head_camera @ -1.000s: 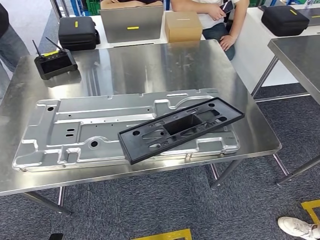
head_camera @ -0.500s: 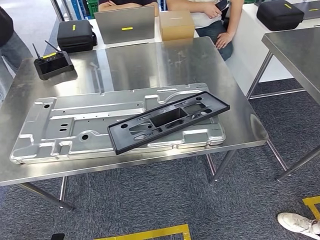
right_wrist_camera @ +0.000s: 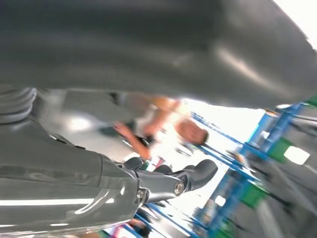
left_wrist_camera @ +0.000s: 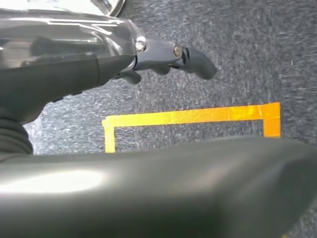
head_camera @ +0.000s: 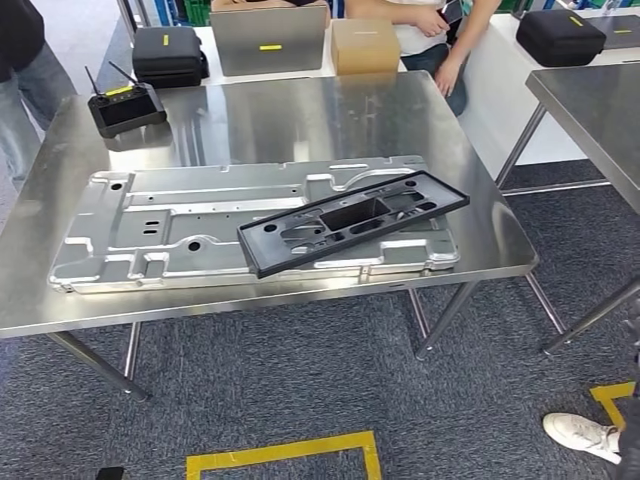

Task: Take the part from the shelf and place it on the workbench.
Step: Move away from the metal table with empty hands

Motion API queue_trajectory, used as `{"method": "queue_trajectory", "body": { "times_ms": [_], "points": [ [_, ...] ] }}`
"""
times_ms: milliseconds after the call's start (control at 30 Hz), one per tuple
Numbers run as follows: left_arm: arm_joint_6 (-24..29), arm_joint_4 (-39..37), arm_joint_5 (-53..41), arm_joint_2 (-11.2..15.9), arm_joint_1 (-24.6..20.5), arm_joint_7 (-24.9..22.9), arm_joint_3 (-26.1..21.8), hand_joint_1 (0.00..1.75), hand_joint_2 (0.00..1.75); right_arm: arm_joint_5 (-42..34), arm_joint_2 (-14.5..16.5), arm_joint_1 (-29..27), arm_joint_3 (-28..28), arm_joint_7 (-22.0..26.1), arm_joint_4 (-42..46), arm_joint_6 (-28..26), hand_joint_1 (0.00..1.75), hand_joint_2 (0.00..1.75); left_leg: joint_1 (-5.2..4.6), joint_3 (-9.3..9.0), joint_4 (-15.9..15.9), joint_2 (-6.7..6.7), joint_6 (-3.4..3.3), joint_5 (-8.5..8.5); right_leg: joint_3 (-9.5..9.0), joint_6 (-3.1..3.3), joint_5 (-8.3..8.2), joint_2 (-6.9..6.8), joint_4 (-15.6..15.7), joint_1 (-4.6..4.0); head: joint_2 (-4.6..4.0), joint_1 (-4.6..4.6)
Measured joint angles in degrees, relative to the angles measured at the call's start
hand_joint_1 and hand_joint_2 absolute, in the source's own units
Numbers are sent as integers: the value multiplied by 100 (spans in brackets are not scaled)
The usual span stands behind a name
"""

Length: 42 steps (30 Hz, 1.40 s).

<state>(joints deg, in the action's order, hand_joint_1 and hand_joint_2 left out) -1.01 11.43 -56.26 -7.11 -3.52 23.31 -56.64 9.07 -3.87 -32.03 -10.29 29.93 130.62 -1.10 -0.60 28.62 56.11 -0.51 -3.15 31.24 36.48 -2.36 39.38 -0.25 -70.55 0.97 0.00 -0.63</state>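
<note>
workbench [head_camera: 468, 160]: brushed steel, glossy, reflective | stamped panel [head_camera: 151, 235]: bare silver metal, satin sheen | part [head_camera: 355, 220]: black plastic, matt | box [head_camera: 365, 47]: brown cardboard | floor [head_camera: 302, 390]: grey carpet, rough | floor tape [head_camera: 287, 450]: yellow, smooth

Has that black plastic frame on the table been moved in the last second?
No. The black frame lies across the same end of the silver panel; the whole picture shifted, so the camera moved.

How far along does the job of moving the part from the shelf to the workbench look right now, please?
Done, it seems: the black part lies on the silver panel on the workbench. In hand: nothing; the left hand and right hand hold no part, fingers extended. Left: apparently nothing; whether more parts wait on the shelf cannot be told.
</note>
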Motion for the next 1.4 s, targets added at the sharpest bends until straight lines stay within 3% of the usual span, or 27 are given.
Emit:
{"method": "queue_trajectory", "body": {
  "times_ms": [33, 67, 100, 167, 233, 300, 367, 467, 500, 533, 600, 667, 733, 767, 833, 867, 933, 1000, 1033, 1067, 1100, 1167, 1233, 1267, 1333, 1367, 1400],
  "points": [
    [0, 0, -2, -1, 0, -1, -4, 0, 0, 4, 77, -2, 1, -30, -100, 88, 0, 0, -4, 85, 38, -13, -1, -34, 9, -15, 33, 0, -210, 0, 0, 0],
    [1, 0, -5, -2, -1, 0, -8, 0, 0, 14, 157, -3, 2, -48, -206, 170, 0, 0, -6, 174, 84, -24, 4, -64, -75, -30, -55, 0, -231, 0, 0, 0],
    [1, 0, -8, -2, -2, 0, -9, 0, 0, 27, 232, -3, 2, -66, -307, 242, 0, 0, -5, 258, 135, -30, 14, -87, -264, -40, -216, -1, -30, 0, 0, 0],
    [3, 0, -10, -7, -5, 1, -13, 0, 0, 63, 379, 0, 2, -117, -501, 379, 0, 0, -11, 401, 248, -33, 46, -122, -813, -28, -448, -1, 747, -6, 0, 0],
    [5, 0, -11, -12, -7, 1, -19, 0, 0, 95, 513, 3, 1, -209, -687, 514, 0, 0, -21, 479, 322, -33, 101, -168, -1149, 15, -437, 2, 1306, -28, 0, -2],
    [13, 0, -12, -14, -2, 1, -35, 0, 0, 126, 668, 2, -9, -283, -916, 660, 0, 0, -14, 515, 335, -30, 170, -236, -1163, 87, -438, -1, 1413, -45, 0, -4],
    [24, 0, -13, -16, 8, -2, -59, 0, 0, 174, 836, 10, -29, -348, -1164, 818, 0, 0, 3, 560, 400, -14, 254, -115, -1081, 198, -529, -28, 1427, -30, 0, -6],
    [32, 0, -13, -25, 14, -9, -87, 0, 0, 278, 1125, 25, -122, -463, -1619, 1125, 0, 0, 47, 730, 1107, 2, 373, 633, -872, 296, -696, -59, 1431, -16, 0, -9],
    [33, 0, -13, -26, 15, -9, -93, 0, 0, 330, 1236, 38, -189, -475, -1801, 1246, 0, 0, 62, 783, 1444, 2, 396, 820, -789, 296, -752, -66, 1422, -16, 0, -9],
    [35, 0, -13, -26, 18, -10, -99, 0, 0, 390, 1343, 60, -270, -475, -1981, 1368, 0, 0, 73, 786, 1688, 2, 411, 874, -702, 290, -808, -70, 1405, -15, 0, -9],
    [39, 0, -13, -26, 22, -9, -109, 0, 0, 541, 1560, 119, -477, -466, -2344, 1617, 0, 0, 92, 549, 1652, 2, 421, 625, -520, 267, -902, -77, 1346, -7, 0, -9],
    [42, 0, -3, -26, 21, 1, -124, 0, 0, 730, 1758, 180, -696, -459, -2676, 1819, 0, 0, 98, -16, 915, 14, 404, 339, -373, 226, -970, -77, 1271, -4, 0, -9],
    [37, 0, 32, -26, 22, 19, -159, 0, 0, 932, 1929, 242, -883, -458, -3007, 1909, 0, 0, 86, -504, 159, 40, 345, 355, -297, 163, -1040, -73, 1220, -12, 0, -8],
    [33, 0, 59, -26, 27, 27, -187, 0, 0, 1036, 2001, 279, -970, -451, -3214, 1905, 0, 0, 74, -608, -35, 51, 316, 405, -272, 126, -1087, -71, 1211, -15, 0, -8],
    [25, 0, 98, -26, 51, 37, -243, 0, 0, 1242, 2112, 355, -1137, -396, -3675, 1860, 0, 0, 67, -568, -104, 46, 240, 386, -221, 53, -1174, -64, 1216, -9, 0, -7],
    [18, 0, 109, -26, 64, 38, -268, 0, 0, 1354, 2156, 399, -1233, -357, -3929, 1839, 0, 0, 71, -506, -107, 30, 189, 337, -178, 28, -1127, -53, 1190, -4, 0, -5],
    [9, 0, 111, -25, 80, 41, -317, 0, 0, 1576, 2217, 510, -1442, -312, -4409, 1820, 0, 0, 78, -343, -108, -4, 87, 202, -53, 11, -713, -28, 888, 1, 0, 2],
    [4, 0, 110, -24, 86, 44, -362, 0, 0, 1806, 2250, 672, -1690, -324, -4887, 1801, 0, 0, 50, -160, -83, -29, 44, 78, 90, 14, -172, -14, 223, 0, 0, 8],
    [3, 0, 108, -24, 88, 44, -377, 0, 0, 1936, 2260, 769, -1832, -338, -5138, 1780, 0, 0, 33, -61, -58, -42, 35, 19, 120, 7, -58, -11, -95, -1, 0, 9],
    [1, 0, 102, -24, 88, 45, -387, 0, 0, 2090, 2268, 876, -1990, -352, -5397, 1749, 0, 0, 15, 44, -22, -54, 28, -36, 84, 3, -86, -10, -285, -2, 0, 9],
    [-1, 0, 90, -24, 85, 45, -395, 0, 0, 2260, 2273, 994, -2164, -360, -5660, 1706, 0, 0, -1, 151, 23, -64, 26, -84, -42, 2, -226, -8, -281, -3, 0, 9],
    [-2, 0, 51, -26, 68, 45, -399, 0, 0, 2629, 2267, 1251, -2548, -359, -6187, 1587, 0, 0, -24, 344, 126, -73, 33, -162, -560, 43, -514, -3, 285, -20, 0, 9],
    [-1, 0, 6, -33, 43, 49, -402, 0, 0, 2954, 2228, 1543, -2941, -354, -6730, 1450, 0, 0, -45, 461, 219, -74, 65, -229, -1150, 117, -502, -3, 1126, -59, 0, 4],
    [-1, 0, -16, -36, 30, 51, -403, 0, 0, 3110, 2187, 1693, -3143, -360, -7038, 1357, 0, 0, -45, 492, 245, -77, 91, -268, -1318, 145, -440, -2, 1394, -79, 0, 1],
    [3, 0, -55, -37, 11, 52, -403, 0, 0, 3410, 2089, 1974, -3541, -416, -7703, 1116, 0, 0, -36, 545, 259, -80, 151, -359, -1341, 201, -446, -10, 1555, -90, 0, -3],
    [6, 0, -73, -38, 5, 50, -403, 0, 0, 3547, 2032, 2094, -3729, -470, -8036, 977, 0, 0, -31, 580, 275, -68, 183, -340, -1287, 244, -498, -25, 1563, -81, 0, -3],
    [11, 0, -89, -39, 5, 49, -403, 0, 0, 3656, 1983, 2204, -3891, -534, -8345, 848, 0, 0, -21, 622, 351, -49, 219, -202, -1213, 292, -569, -38, 1569, -68, 0, -4]
  ]
}}
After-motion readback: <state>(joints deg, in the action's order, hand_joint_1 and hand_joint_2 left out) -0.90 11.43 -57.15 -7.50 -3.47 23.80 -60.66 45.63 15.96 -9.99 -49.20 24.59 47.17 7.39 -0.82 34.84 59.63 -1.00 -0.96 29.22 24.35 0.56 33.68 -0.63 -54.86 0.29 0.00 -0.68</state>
